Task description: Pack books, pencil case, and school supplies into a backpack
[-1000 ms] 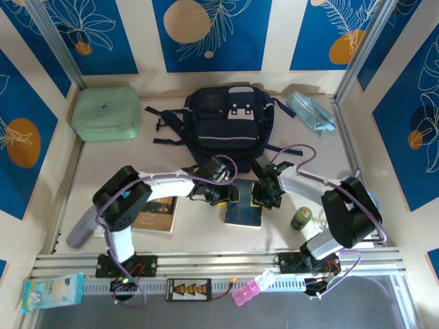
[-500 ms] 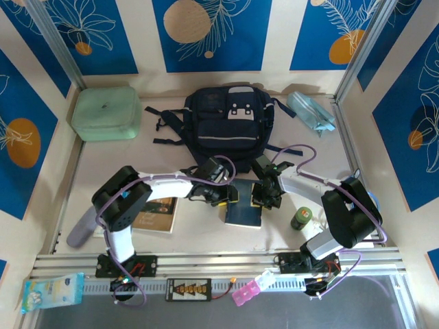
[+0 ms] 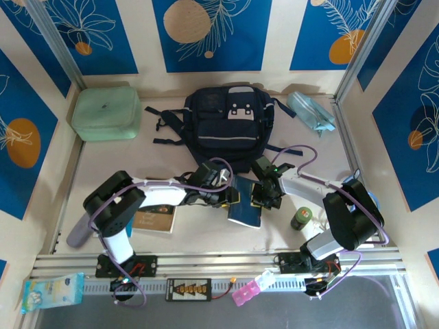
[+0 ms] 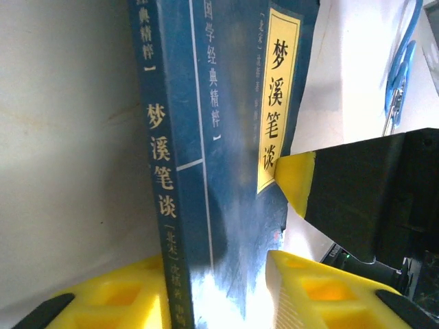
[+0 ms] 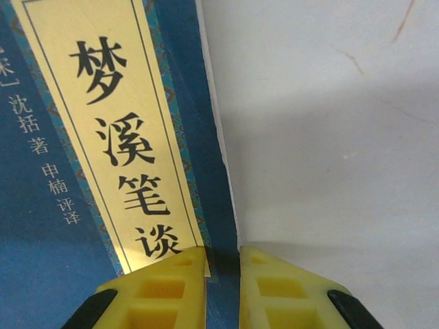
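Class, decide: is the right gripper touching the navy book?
Touching. The right wrist view shows the right gripper with its jaws pinching an edge of the navy book, no gap.

Both arms bend inward toward mid-frame. The left hand (image 3: 228,197) holds its fingers apart astride the navy book (image 3: 245,214). The right hand (image 3: 260,197) pinches its edge, fingers nearly together.

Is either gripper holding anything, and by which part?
The right gripper pinches the navy book by its edge beside the yellow label. The left gripper straddles the spine; grip there cannot be told.
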Motion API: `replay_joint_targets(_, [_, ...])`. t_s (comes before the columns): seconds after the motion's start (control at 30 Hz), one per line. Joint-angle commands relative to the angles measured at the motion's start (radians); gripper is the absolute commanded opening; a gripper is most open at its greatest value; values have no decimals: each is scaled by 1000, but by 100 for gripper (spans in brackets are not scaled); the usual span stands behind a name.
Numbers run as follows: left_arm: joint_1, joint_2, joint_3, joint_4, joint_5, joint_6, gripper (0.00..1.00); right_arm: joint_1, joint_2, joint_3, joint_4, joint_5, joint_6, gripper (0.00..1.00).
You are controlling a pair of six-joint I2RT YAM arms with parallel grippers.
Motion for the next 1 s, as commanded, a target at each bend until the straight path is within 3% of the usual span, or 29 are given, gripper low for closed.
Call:
replay_joint_targets(0.0, [-25,-32,7,46,33,4,32,19,82,-64,75,6,31,15])
replay_joint_targets(0.27, [-24,-103,9,-47,-32,50,9,19,-17,-46,6,74,38,21])
replay_joint_targets(0.37, [-22,-174,19,-115,-67,93,0,15,-113,-25,-32,99,33,34])
replay_joint_targets(0.47, [-20,-246,61,-215,-115,167,0,2,-242,-22,-10,75,15,48])
replay_joint_targets(0.7, [10,-383,173,-377,-262,308,0,-111,-514,-35,180,-112,-29,67])
replay_joint_targets(0.8, [52,-405,230,-424,-300,316,0,-189,-545,-18,278,-268,-11,71])
replay_joint_targets(0.97, [153,-413,308,-387,-273,270,0,-277,-517,3,432,-510,113,75])
